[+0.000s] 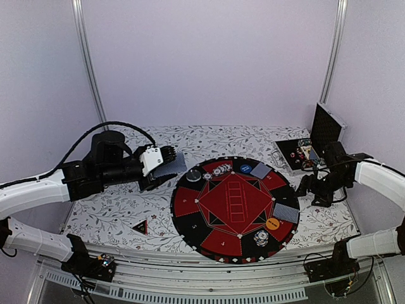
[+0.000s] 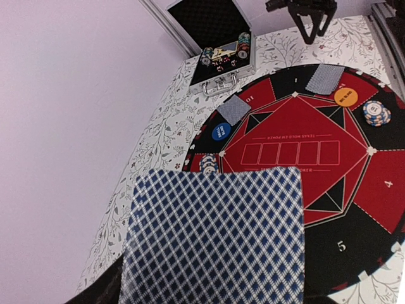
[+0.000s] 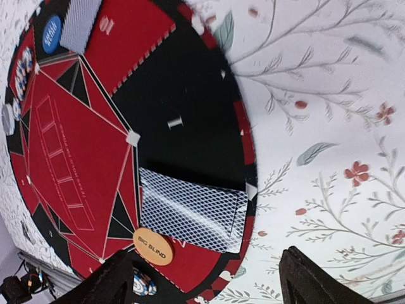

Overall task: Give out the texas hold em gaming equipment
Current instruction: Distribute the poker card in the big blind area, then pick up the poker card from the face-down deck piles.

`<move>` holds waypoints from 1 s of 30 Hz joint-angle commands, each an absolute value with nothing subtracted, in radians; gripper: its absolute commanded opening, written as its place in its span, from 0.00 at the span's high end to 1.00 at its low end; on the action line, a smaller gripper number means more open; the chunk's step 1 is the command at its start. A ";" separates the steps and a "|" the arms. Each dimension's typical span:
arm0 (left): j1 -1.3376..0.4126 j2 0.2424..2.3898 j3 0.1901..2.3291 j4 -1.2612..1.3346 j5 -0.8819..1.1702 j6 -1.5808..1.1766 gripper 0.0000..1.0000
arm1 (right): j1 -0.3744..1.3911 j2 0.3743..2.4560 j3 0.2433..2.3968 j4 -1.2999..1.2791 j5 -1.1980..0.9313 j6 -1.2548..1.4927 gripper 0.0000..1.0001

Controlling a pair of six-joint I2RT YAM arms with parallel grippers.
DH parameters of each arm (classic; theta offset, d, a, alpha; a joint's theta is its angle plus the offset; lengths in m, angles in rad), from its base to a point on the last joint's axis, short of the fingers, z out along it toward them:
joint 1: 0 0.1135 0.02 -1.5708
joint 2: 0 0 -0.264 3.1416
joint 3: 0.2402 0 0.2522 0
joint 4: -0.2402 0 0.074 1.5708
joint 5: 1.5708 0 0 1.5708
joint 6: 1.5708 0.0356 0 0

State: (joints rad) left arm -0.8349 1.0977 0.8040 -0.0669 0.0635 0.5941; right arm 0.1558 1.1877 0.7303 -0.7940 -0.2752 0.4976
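just inside mat rim, two cards

I see a large round red-and-black mat lying flat on the table, which is covered with a white floral cloth. Near the mat's far right rim stands an open silver case, its black-lined lid raised.

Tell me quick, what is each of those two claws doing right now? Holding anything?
Left gripper: holding a blue-patterned card.
Right gripper: open, holding nothing.
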 commanded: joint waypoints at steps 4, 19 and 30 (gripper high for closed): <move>-0.831 1.077 0.797 -0.052 0.078 0.596 0.36 | 0.213 1.145 1.018 -0.791 -0.159 0.445 0.15; -0.837 1.065 0.766 -0.002 0.086 0.613 0.37 | 0.824 1.736 1.571 -0.237 -0.812 0.374 0.14; -0.838 1.069 0.765 0.010 0.083 0.611 0.37 | 0.868 1.895 1.624 -0.170 -0.818 0.405 0.18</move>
